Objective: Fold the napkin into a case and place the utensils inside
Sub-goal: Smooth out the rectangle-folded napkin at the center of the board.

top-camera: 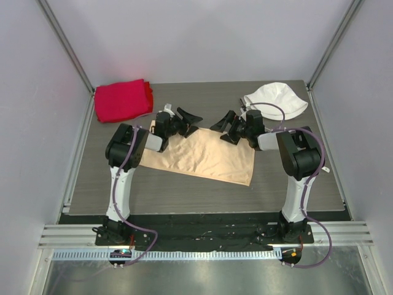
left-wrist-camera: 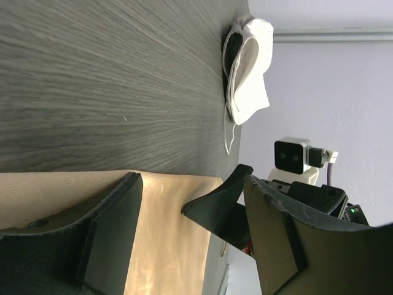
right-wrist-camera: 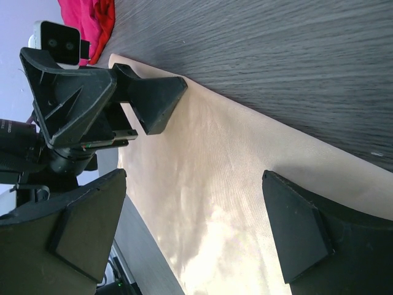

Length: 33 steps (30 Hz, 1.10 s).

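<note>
Table (top-camera: pixel 295 184): dark grey, fine wood-grain surface, matt.

Napkin (top-camera: pixel 206 157): thin peach-tan satin with a soft sheen and fine weave. It lies spread flat as a skewed four-sided sheet at the table's centre, between the two arms, with faint ripples and no fold formed.

Left gripper (top-camera: pixel 189 121): black wedge-shaped fingers spread apart, holding nothing, over the napkin's far edge. Contact with the cloth cannot be determined.

Right gripper (top-camera: pixel 223 130): fingers likewise spread and empty, above the napkin's far edge.

Red cloth (top-camera: pixel 121 99): thick, folded, far left.

White bucket hat (top-camera: pixel 276 101): soft, far right.
</note>
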Each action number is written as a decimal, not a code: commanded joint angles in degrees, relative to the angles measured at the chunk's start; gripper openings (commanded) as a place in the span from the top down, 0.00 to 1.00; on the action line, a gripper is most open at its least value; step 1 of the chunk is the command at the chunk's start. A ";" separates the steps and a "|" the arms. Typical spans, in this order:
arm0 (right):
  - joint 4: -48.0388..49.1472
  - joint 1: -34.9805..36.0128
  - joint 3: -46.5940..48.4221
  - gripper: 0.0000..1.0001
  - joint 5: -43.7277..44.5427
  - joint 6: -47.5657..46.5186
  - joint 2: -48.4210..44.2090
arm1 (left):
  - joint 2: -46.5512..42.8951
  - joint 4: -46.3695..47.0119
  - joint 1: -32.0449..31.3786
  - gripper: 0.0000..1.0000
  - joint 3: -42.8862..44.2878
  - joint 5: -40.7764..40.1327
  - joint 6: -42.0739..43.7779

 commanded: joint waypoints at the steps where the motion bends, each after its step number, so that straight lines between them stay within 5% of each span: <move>1: -0.22 -0.37 -2.03 0.02 1.08 -2.14 1.19 | 1.07 2.48 3.42 0.29 -0.11 0.20 0.97; 11: -0.57 -3.27 -2.12 0.02 -0.24 -3.11 1.45 | 0.02 2.57 13.26 0.29 -4.15 2.66 3.33; 21: -2.24 -5.91 -3.71 0.02 -0.41 -4.96 -0.04 | -2.70 -22.99 19.33 0.28 4.01 0.22 22.23; 33: -9.44 -6.18 -1.43 0.03 0.89 -10.39 -3.03 | -4.98 -31.79 19.59 0.26 11.84 1.61 25.05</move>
